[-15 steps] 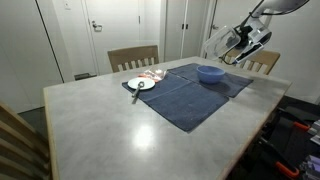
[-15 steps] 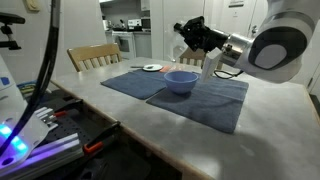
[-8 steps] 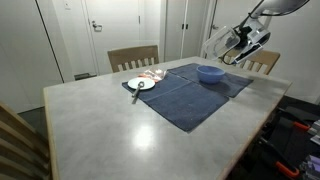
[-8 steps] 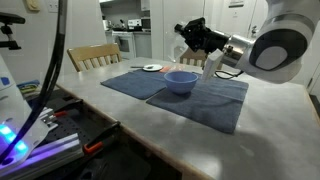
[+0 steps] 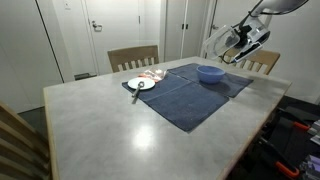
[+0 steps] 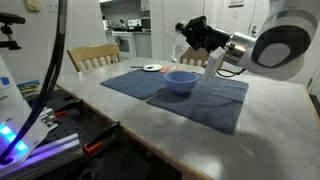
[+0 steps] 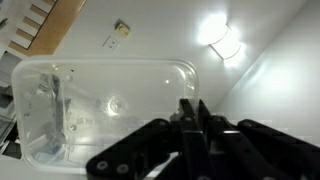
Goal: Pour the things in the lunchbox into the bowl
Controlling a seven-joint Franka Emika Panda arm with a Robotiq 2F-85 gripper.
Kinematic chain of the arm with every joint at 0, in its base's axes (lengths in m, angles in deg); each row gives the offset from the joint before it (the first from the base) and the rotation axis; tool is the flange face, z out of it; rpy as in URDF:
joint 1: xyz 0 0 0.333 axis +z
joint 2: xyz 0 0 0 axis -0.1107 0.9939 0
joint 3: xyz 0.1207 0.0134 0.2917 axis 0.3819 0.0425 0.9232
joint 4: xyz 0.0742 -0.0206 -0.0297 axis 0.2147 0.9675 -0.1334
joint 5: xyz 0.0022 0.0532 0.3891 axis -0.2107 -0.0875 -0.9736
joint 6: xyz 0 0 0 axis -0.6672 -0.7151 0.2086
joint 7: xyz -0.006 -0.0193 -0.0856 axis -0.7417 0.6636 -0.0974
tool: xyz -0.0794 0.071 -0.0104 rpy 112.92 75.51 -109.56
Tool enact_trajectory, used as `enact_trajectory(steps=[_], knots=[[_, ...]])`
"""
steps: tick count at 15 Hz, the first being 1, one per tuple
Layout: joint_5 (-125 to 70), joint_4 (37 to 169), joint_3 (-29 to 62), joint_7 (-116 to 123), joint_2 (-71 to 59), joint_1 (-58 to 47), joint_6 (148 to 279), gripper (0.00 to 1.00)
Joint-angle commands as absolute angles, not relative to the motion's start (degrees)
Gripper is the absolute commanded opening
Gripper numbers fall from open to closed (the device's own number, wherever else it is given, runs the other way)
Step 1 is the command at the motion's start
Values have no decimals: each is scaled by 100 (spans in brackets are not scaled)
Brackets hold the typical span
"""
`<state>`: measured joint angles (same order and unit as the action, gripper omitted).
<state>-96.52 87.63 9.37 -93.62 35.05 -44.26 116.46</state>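
Evidently mid-pour: the gripper point(image 7: 190, 125) pinches the clear lunchbox point(image 7: 100, 105) by 1 wall, tipped in the air, with the blue bowl point(image 5: 209, 73) below it, slightly aside. Next, its mouth needs centring over the bowl.

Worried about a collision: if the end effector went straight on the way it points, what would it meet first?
The lunchbox clamped in the end effector; past its clear plastic the wrist view shows a white wall and a chair back, depth unclear.
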Motion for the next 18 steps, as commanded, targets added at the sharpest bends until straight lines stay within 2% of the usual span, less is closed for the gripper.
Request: enact_trajectory(steps=[1, 11, 18], knots=[[-9678, 8633, 967, -9183, 3482, -4437, 11608, 2], [-9533, 8882, 865, -8433, 3028, -3849, 11949, 2], [-9228, 9414, 683, -7924, 2265, -3188, 12871, 2]])
